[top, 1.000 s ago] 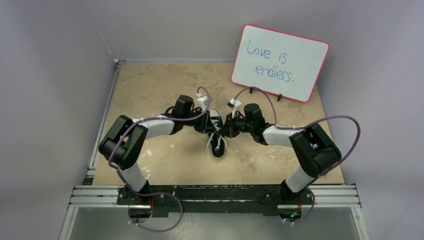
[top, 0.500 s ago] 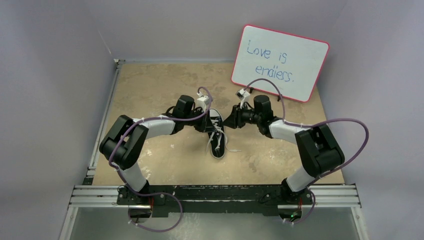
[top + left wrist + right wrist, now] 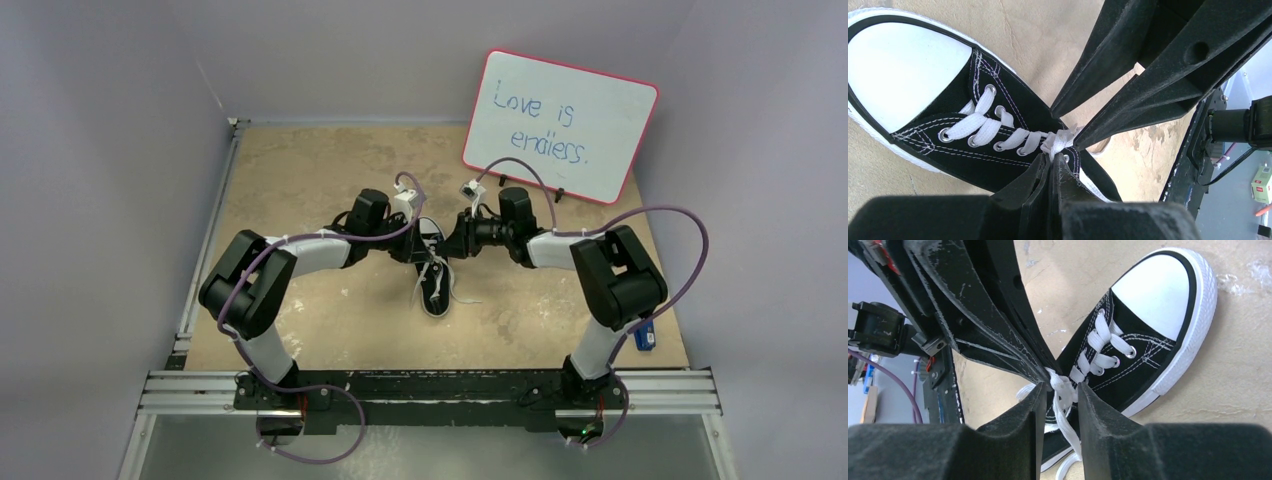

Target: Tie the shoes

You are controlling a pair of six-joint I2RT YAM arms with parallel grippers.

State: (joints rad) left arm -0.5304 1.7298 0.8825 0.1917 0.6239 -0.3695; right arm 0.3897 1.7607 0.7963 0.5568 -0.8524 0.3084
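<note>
The left fingers (image 3: 1044, 170) are pinching the lace (image 3: 1060, 140) tight while the right fingers (image 3: 1034, 412) are gaping unclamped around it, so pulling now is risking slippage or dragging the sneaker (image 3: 948, 85).

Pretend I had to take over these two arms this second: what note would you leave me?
Left gripper: shut, pinching the white lace at the top eyelets.
Right gripper: open, a finger on either side of the same bunch of lace, tip to tip with the left gripper.
Sneaker: flat on the table between the arms, toe away from their bases.
Done: lace threaded through the eyelets and gathered at the top.
Left: no bow shows, and loose ends trail beside the sneaker. The likely next step is to close the right gripper on the lace, then form the knot.
</note>
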